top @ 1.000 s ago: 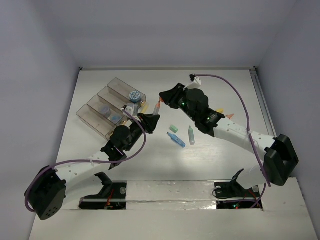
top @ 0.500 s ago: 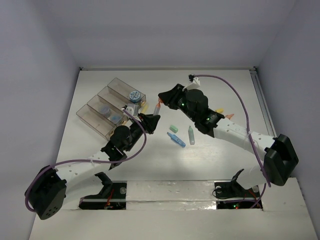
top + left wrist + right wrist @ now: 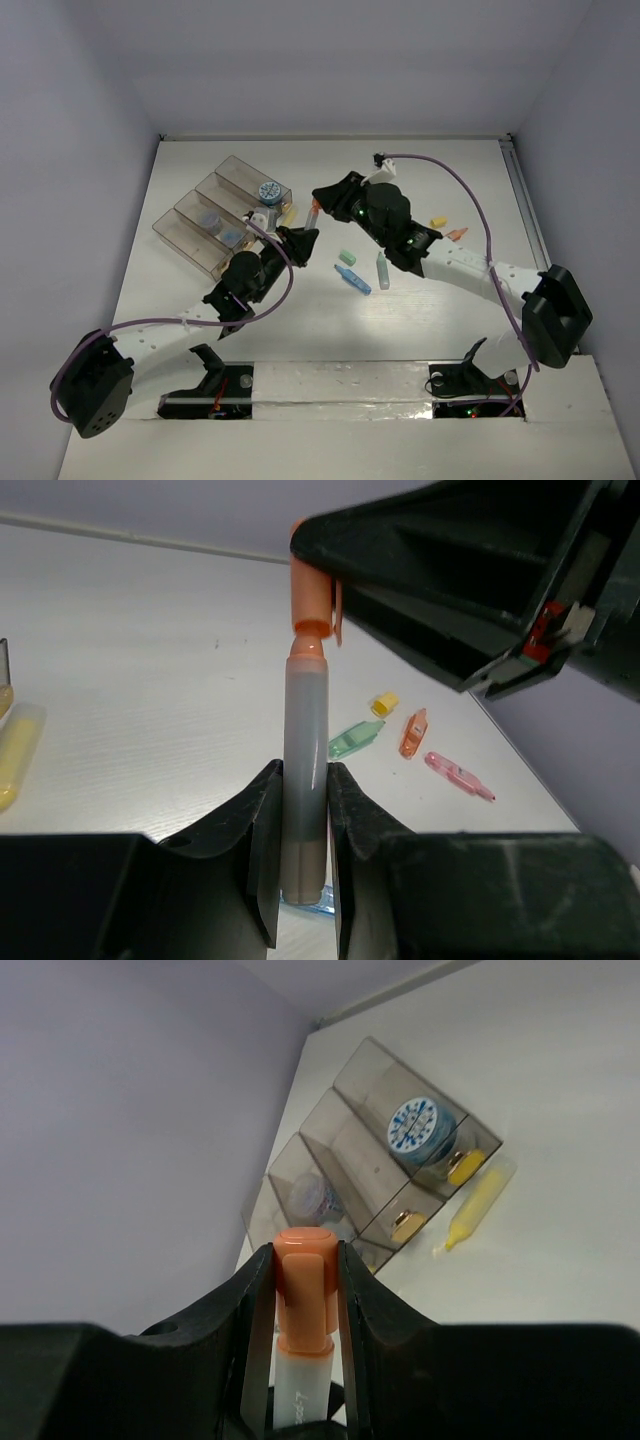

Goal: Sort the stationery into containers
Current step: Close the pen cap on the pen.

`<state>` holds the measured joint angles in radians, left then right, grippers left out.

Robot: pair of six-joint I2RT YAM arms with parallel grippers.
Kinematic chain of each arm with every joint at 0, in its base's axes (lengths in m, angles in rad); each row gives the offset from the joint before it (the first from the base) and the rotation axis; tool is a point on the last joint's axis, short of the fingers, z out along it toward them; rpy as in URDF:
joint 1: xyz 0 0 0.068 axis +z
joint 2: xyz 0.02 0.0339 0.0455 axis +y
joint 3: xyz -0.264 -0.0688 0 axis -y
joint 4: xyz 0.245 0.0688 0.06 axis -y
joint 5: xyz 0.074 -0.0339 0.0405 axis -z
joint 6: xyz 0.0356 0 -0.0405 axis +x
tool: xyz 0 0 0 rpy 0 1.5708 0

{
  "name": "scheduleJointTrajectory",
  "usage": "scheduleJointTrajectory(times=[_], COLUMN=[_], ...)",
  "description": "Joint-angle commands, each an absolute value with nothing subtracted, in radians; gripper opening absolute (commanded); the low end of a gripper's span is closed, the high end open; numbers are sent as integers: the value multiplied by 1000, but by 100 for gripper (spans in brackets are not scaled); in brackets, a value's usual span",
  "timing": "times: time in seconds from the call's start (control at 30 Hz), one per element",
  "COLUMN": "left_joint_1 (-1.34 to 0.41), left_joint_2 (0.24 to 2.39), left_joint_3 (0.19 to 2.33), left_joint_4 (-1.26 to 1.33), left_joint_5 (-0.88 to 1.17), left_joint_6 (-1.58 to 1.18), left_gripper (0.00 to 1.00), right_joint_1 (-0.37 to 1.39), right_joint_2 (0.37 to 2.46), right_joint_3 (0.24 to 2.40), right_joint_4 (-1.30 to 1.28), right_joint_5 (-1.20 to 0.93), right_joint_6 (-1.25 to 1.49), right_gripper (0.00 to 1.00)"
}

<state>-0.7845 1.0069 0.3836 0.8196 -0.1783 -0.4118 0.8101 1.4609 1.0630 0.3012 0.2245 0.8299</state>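
So, containers: I see joined clear boxes far left; patterned blue tape roll in the farthest, bluish rolls in nearer ones.
Yellow pen: on the table, just beside them.
Orange-capped pen: left gripper clamps barrel, right gripper clamps cap.
Writing: barrel print too cut off to read.
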Motion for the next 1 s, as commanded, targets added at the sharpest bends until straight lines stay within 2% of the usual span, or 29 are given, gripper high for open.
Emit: scheduleJointTrajectory(times=[0.0,0.4,0.77,0.97], left_joint_1=[-784,-784,-784,-784], left_joint_2=[997,996,1012,1022], left_joint_3=[413,411,466,488], left_joint_4=[908,914,920,937], left_joint_5=[-207,-219,-255,-253], left_joint_6=[-393,-379,-351,-337], left_gripper=[0,0,0,0], right_joint_1=[842,842,851,851], right_joint_2=[1483,1460,1457,1447], right_joint_3=[1054,1020,907,884], right_joint_4=[339,353,463,459], right_joint_5=[203,183,-73,-111], right_joint_6=[850,864,983,1005], right_gripper=[1,1,0,0])
